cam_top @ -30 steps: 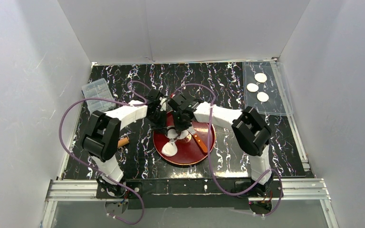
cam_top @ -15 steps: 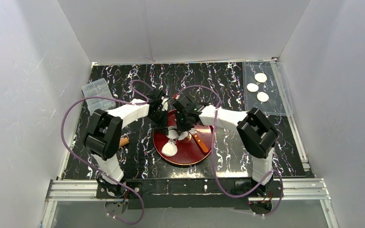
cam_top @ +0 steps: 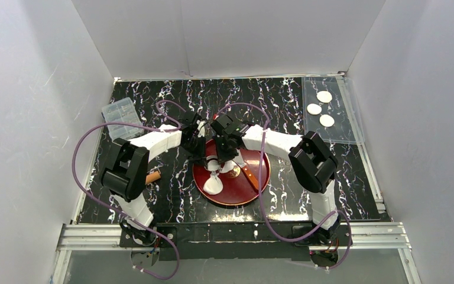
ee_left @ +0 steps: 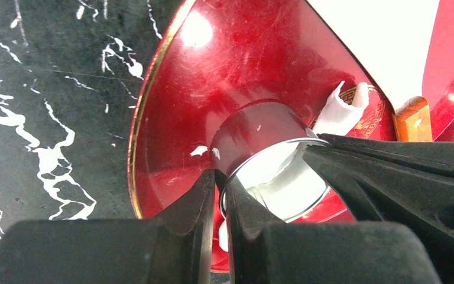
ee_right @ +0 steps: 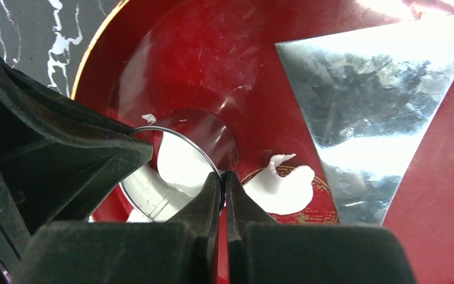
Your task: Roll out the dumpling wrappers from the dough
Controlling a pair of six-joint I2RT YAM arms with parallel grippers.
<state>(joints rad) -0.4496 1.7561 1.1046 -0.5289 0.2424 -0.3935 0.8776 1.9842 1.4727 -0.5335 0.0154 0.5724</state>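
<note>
On the red plate [cam_top: 242,192] lay a flattened piece of dough [cam_top: 212,187]. Just beyond, the left tool [ee_left: 220,177] and right tool [ee_right: 223,176] each pinched the metal ring [ee_left: 254,127], dough inside it. Far right on the desk [cam_top: 284,100], three round wrappers [cam_top: 314,109] sat on a clear sheet [cam_top: 338,135]

Plain white walls [cam_top: 224,35], black marbled tabletop [cam_top: 284,100], aluminium frame [cam_top: 88,236]

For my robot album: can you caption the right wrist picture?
The right tool pinches the metal ring, dough inside, over the red plate.
</note>
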